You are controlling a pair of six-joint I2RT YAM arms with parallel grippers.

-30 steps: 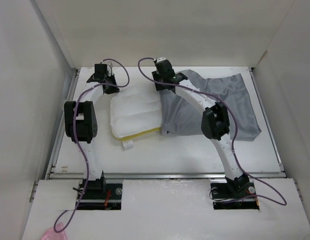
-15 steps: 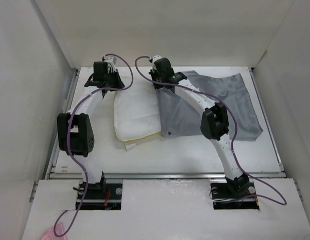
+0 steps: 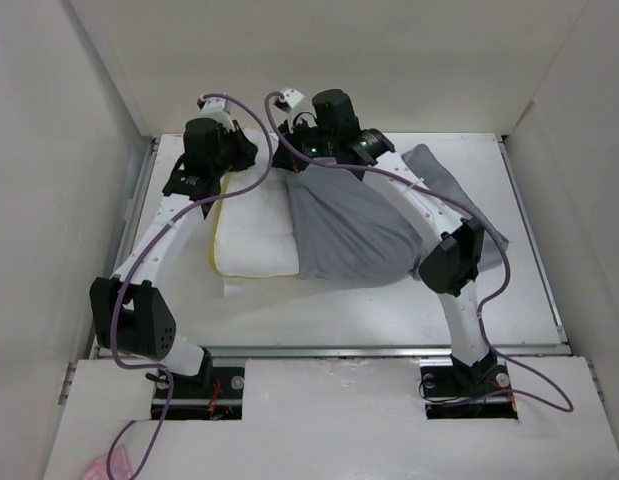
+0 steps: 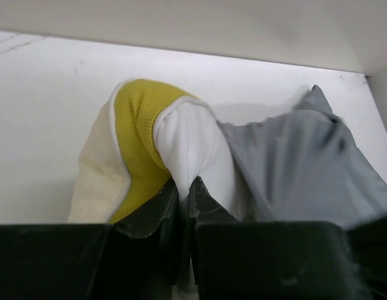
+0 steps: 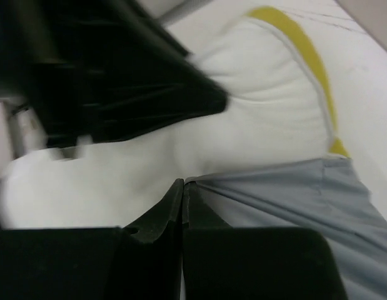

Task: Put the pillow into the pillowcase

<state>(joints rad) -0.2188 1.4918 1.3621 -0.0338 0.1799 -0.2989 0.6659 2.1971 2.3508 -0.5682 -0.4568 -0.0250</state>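
Observation:
The white pillow [image 3: 251, 235] lies left of centre on the table, its yellow edge strip along its left side. The grey pillowcase [image 3: 354, 232] covers the pillow's right part and bunches out to the right. My left gripper [image 3: 247, 158] is at the pillow's far corner. In the left wrist view it [image 4: 185, 182] is shut on white pillow fabric [image 4: 193, 147] beside the yellow strip [image 4: 140, 134], with the pillowcase [image 4: 306, 165] to the right. My right gripper [image 3: 291, 168] is at the pillowcase's far left edge. In the right wrist view it [image 5: 182, 182] is shut on the pillowcase's edge [image 5: 287, 194], against the pillow [image 5: 262, 106].
White enclosure walls stand close on the left, back [image 3: 339, 60] and right of the table [image 3: 389, 300]. A small white tag [image 3: 229, 290] sticks out at the pillow's near left corner. The left arm's black wrist [image 5: 118, 69] is close to my right gripper.
Both grippers have risen and come closer together at the back. The pillowcase has been drawn left over the pillow's right part and bunched up. The pillow has shifted slightly left.

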